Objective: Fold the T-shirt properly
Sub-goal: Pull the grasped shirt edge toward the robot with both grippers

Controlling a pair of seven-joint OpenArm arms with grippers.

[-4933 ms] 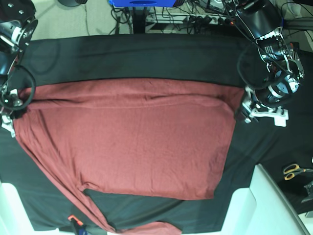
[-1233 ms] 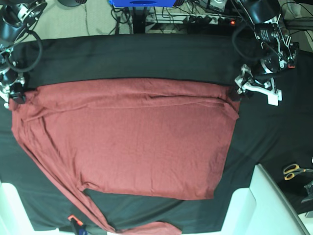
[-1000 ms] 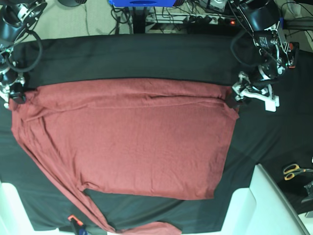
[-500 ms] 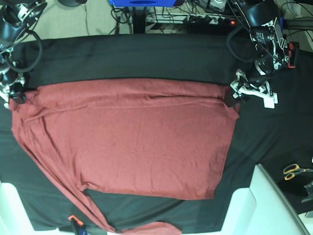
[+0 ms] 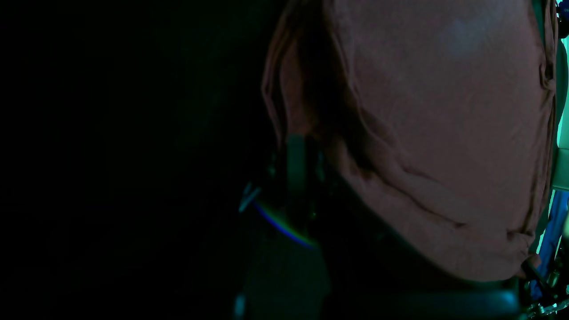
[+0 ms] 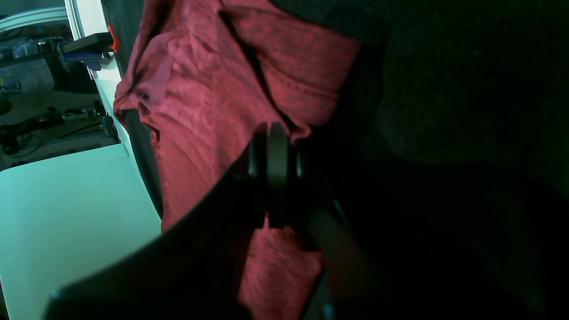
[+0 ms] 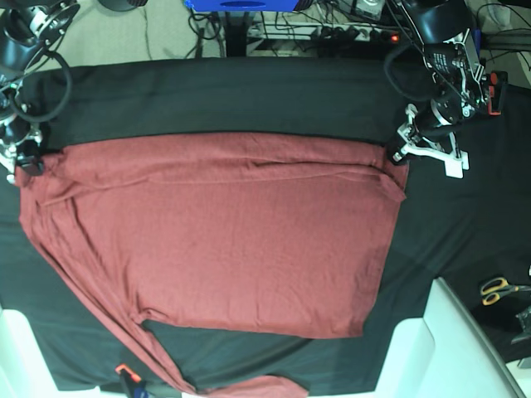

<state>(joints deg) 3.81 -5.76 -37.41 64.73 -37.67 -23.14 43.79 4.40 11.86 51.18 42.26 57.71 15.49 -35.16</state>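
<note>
Since the earlier base pictures, the left gripper [image 7: 397,154] has been brought in from the black cloth onto the far right corner of the T-shirt [image 7: 224,240], and its jaws, open a second ago, have been closed on that corner. The right gripper [image 7: 28,165] has been moved slightly and turned, and closed on the far left corner. The garment itself has hardly been shifted.

Nearest the camera in the base view, a long sleeve [image 7: 166,365] is trailed over the front of the black cloth [image 7: 232,95] toward the lower edge, with its cuff partly cut off. Just beside it at the front edge, a small orange-and-blue tool [image 7: 129,377] is seen. To the front right, a white surface [image 7: 448,348] is found, and yellow-handled scissors [image 7: 500,289] are laid beyond it at the right edge.

The brick-red body is spread flat across the middle of the table, front hem toward the camera. Along its far side a long fold is formed from corner to corner.

In the right wrist view, bunched red fabric is pinched between the shut fingers [image 6: 272,151]. In the dim left wrist view, fabric [image 5: 444,133] is gathered at the closed fingertips [image 5: 295,151].

Beyond the table, cables and a blue frame [image 7: 241,5] are visible.
</note>
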